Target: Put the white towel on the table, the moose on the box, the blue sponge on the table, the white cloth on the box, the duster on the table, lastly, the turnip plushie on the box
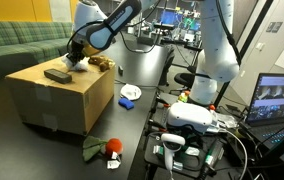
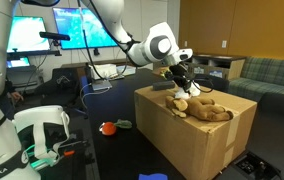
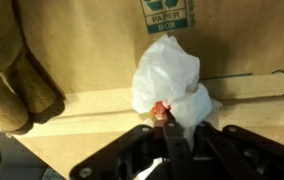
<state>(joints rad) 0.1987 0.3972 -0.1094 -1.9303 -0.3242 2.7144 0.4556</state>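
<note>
In the wrist view my gripper (image 3: pixel 167 120) is shut on the lower edge of the bunched white cloth (image 3: pixel 170 75), which rests on the tan box (image 3: pixel 92 40). The brown moose (image 3: pixel 12 70) lies to the left of it on the box top. In both exterior views the gripper (image 1: pixel 79 58) (image 2: pixel 180 87) hangs low over the box (image 1: pixel 52 100) (image 2: pixel 197 140), beside the moose (image 1: pixel 102 62) (image 2: pixel 202 107). The black duster (image 1: pixel 57 74) lies on the box. The white towel (image 1: pixel 132 92) and the blue sponge (image 1: pixel 125 101) lie on the black table (image 1: pixel 122 125). The turnip plushie (image 1: pixel 107 148) (image 2: pixel 108 128) lies lower down on the table.
A white headset-like device (image 1: pixel 192 118) and cables crowd the table edge beside a laptop (image 1: pixel 278 98). A green couch (image 1: pixel 17 45) stands behind the box. Monitors (image 2: pixel 67 30) line the back.
</note>
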